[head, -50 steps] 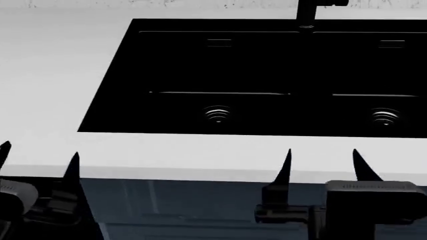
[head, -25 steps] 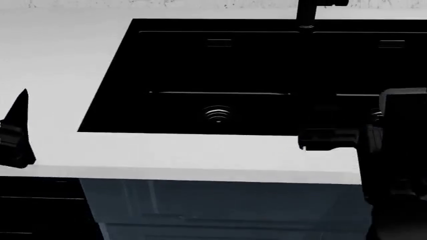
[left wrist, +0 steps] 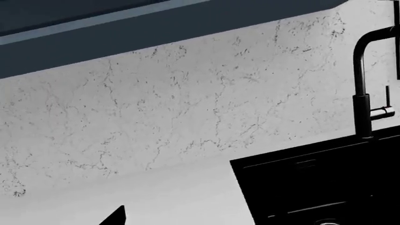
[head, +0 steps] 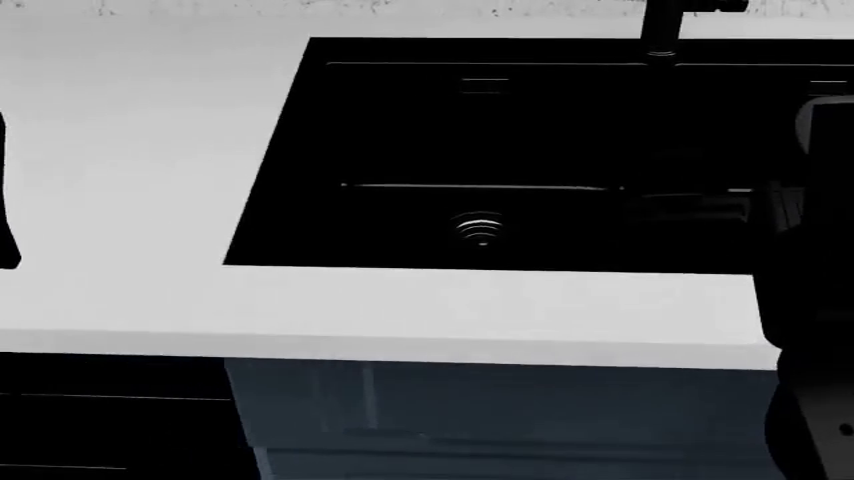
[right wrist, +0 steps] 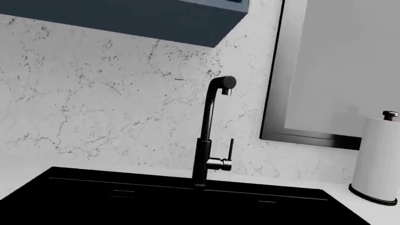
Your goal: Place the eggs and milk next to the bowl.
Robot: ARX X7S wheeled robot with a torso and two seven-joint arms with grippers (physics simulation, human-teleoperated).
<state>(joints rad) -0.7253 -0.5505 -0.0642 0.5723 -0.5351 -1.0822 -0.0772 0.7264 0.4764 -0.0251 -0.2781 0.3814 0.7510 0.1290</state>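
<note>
The eggs, the milk and the bowl are out of view in every frame. In the head view only a dark sliver of my left gripper (head: 6,215) shows at the left edge, above the white counter (head: 134,150). One black fingertip (left wrist: 117,216) shows in the left wrist view, over the counter. My right arm (head: 814,260) is a dark mass at the right edge, over the black sink (head: 507,150). Its jaws cannot be made out against the black basin. The right wrist view shows no fingers.
A black double sink with a round drain (head: 479,229) is set in the white counter. A black faucet (right wrist: 209,136) stands behind it before a marbled wall (left wrist: 156,108). A paper towel roll (right wrist: 378,159) stands to the sink's right. Dark blue cabinet fronts (head: 467,420) lie below.
Both arms have risen from below the counter edge. The left gripper has slid off to the view's left edge. The sink has shifted right in the head view.
</note>
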